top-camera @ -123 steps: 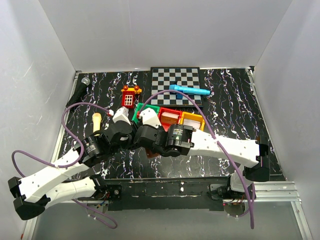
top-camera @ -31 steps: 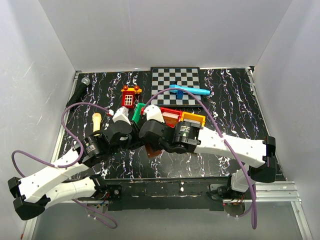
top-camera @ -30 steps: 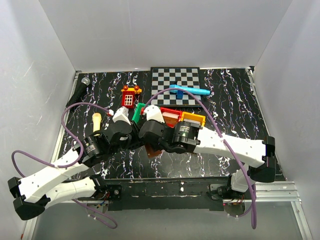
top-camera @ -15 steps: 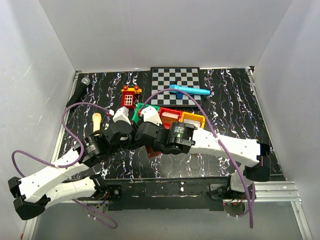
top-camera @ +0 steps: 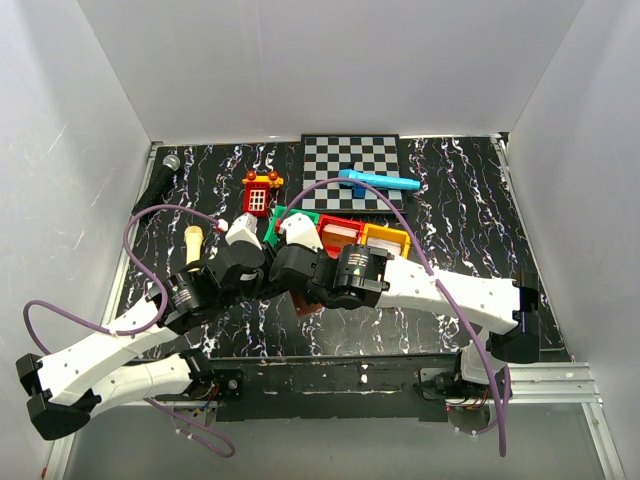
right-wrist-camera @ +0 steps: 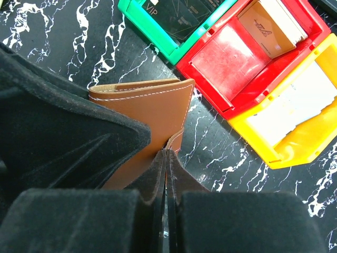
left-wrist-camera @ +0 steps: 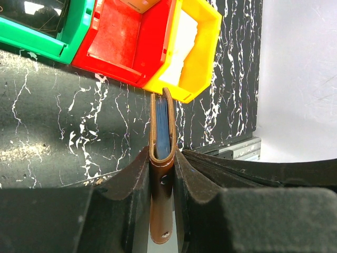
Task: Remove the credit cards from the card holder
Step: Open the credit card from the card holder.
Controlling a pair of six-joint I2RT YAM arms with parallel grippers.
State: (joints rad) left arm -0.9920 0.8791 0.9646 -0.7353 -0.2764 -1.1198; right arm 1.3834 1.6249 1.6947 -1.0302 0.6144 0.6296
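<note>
Left gripper [left-wrist-camera: 161, 167]: It squeezes the card holder [left-wrist-camera: 160, 124], with one black finger [left-wrist-camera: 138, 176] on each brown side.
Right gripper [right-wrist-camera: 166, 156]: Its two fingers are pressed tight together. The tips sit right at the edge of the card holder. They may be pinching a thin brown flap there, but the view is too close to be sure.
Card holder: It is held up on its edge over the black table [top-camera: 450, 230], near the three bins. It is almost closed. A thin strip of blue shows between the two brown halves.
Bins: The green bin [left-wrist-camera: 37, 38], the red bin [left-wrist-camera: 121, 45] and the yellow bin [left-wrist-camera: 202, 63] stand side by side, touching each other. In the left wrist view, the yellow bin is just past the top of the card holder.
Cards: A pale card [right-wrist-camera: 300, 110] lies flat in the yellow bin. A tan card [right-wrist-camera: 271, 23] leans in the red bin. A dark card [right-wrist-camera: 184, 13] with "VIP" on it lies in the green bin.
Arms: Both reach in to the middle of the table, and their ends are close together.
Far side: A checkerboard [top-camera: 350, 165] lies at the back of the table.
</note>
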